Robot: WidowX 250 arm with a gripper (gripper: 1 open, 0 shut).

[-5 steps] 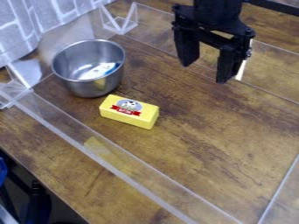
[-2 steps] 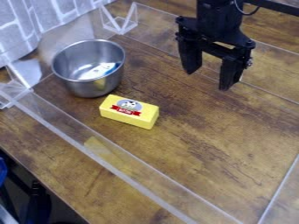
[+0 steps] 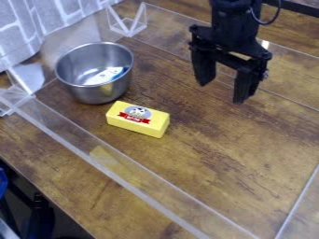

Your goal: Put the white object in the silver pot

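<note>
Upper right of frame: gripper (image 3: pixel 226 82) pointing down, jaws spread, empty | left: silver pot (image 3: pixel 92 71), white object in it | white object: in the pot.

So the silver pot (image 3: pixel 93 71) sits upper left of the frame, upright on the wooden table (image 3: pixel 212 149). Round, shiny steel, wide rim, no handles. Looks empty inside apart from the white object. Can spot the white object in there.
</note>
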